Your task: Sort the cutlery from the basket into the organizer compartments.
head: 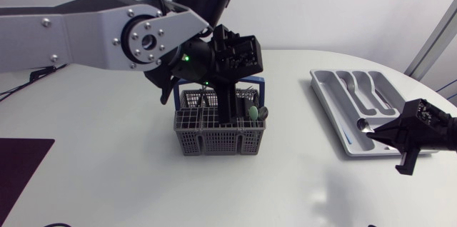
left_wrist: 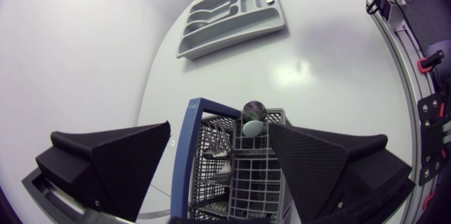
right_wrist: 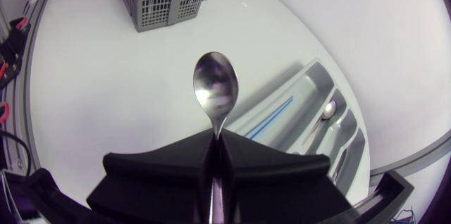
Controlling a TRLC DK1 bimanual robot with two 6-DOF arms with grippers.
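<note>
The grey wire cutlery basket (head: 214, 133) with a blue handle stands mid-table. My left gripper (head: 232, 107) hangs directly over it, fingers spread open with nothing between them; in the left wrist view the left gripper (left_wrist: 220, 131) straddles the basket (left_wrist: 243, 171), where round utensil ends (left_wrist: 254, 115) stick up. My right gripper (head: 385, 133) is shut on a metal spoon (right_wrist: 215, 90) by its handle, bowl pointing forward, at the near edge of the grey organizer (head: 330, 106). The organizer (right_wrist: 310, 104) holds a spoon (right_wrist: 328, 109) and a blue-handled piece (right_wrist: 275, 115).
A dark mat (head: 21, 159) lies at the table's left front. The white tabletop (head: 300, 177) stretches bare between basket and organizer. My left arm's large silver link (head: 93, 31) spans the back left above the table.
</note>
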